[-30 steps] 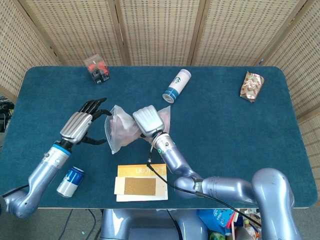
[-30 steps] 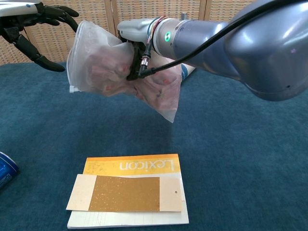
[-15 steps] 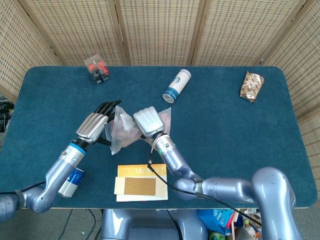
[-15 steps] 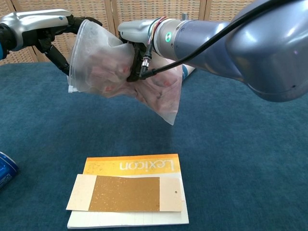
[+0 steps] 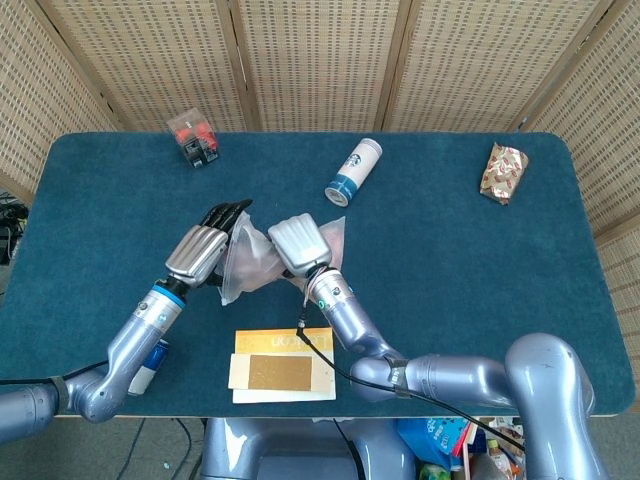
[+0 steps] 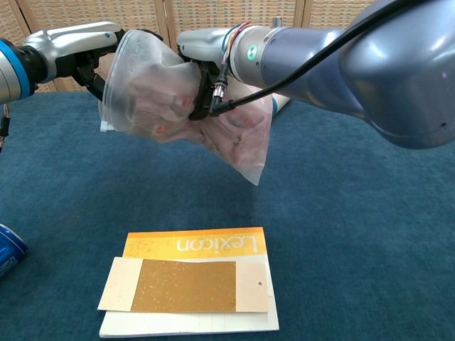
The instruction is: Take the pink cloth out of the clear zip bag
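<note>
The clear zip bag hangs above the blue table with the crumpled pink cloth inside it. My right hand grips the bag at its middle, bunching plastic and cloth together. My left hand is at the bag's left, open end. Its dark fingers lie over the top edge and its thumb sits behind the plastic. I see no closed grip by the left hand.
A yellow booklet with a tan card lies under the bag near the front edge. A blue can lies front left. A white-and-blue cup, a red-and-black box and a snack packet sit further back.
My left hand has moved right from clear of the bag to its open end, its fingers now against the plastic. The right hand has kept the bag almost still.
</note>
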You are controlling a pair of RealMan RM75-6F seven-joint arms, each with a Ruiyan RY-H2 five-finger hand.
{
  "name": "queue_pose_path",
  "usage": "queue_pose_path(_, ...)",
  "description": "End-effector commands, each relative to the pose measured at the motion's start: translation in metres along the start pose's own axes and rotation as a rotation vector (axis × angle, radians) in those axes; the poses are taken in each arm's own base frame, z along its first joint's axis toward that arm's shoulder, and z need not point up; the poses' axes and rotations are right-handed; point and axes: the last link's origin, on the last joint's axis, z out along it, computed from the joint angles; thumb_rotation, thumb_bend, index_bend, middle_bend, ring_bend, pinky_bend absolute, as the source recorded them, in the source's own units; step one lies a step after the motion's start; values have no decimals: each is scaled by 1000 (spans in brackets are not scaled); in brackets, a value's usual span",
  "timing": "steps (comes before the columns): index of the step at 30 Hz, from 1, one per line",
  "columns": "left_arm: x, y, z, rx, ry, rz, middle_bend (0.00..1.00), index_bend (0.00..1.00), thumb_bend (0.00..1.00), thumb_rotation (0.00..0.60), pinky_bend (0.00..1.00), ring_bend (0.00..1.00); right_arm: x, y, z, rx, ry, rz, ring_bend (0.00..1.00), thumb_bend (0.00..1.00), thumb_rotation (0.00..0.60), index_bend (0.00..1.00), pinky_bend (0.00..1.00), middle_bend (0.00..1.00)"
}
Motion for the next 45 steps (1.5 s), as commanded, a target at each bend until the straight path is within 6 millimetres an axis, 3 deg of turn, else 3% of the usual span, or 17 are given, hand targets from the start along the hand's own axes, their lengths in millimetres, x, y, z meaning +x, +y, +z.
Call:
queue_pose_path(1,-2,1,1,-4,2,2,0,667,327,600,0,0,0,2,-1,-3,-1,-1,699,890,600,696,749,753)
queue_pose_path(10,-7,6,6,-24,34,-30,0,690,331,600,0,0,-2,11,-4,-17,0,-2,699,890,600,696,749,750)
queue_pose_path(13,-10,7,9,-29,31,-46,0,696,330,600,0,0,-2,14,-5,-17,-3,3,681,863,600,669,702,670)
queue_pose_path(15,-13,9,12,-28,25,-66,0,699,330,600,0,0,-4,19,-8,-23,-23,-16,551,704,600,510,523,490)
queue_pose_path(17,-16,9,17,-22,17,-77,0,701,330,600,0,0,-5,23,-11,-36,-45,-44,201,417,600,192,176,159)
queue_pose_path(19,-20,9,23,-15,8,-87,0,702,331,600,0,0,-5,30,-15,-58,-60,-88,16,226,600,33,12,10)
queue_pose_path(22,-28,9,32,-7,-19,-95,0,702,331,600,0,0,-4,46,-22,-112,-57,-153,0,52,600,0,0,0)
queue_pose_path(25,-35,9,42,-7,-41,-75,0,703,331,600,0,0,-4,69,-38,-154,-56,-196,0,0,600,0,0,0)
queue_pose_path(30,-38,11,45,-16,-43,-79,0,703,331,600,0,0,-7,111,-66,-193,-71,-258,0,0,600,0,0,0)
queue_pose_path(39,-21,29,45,-104,17,-101,0,709,331,600,0,0,-25,182,-109,-254,-121,-391,0,0,600,0,0,0)
queue_pose_path(45,-14,43,43,-160,21,-166,0,713,331,600,0,0,-39,202,-125,-200,-131,-540,0,0,600,0,0,0)
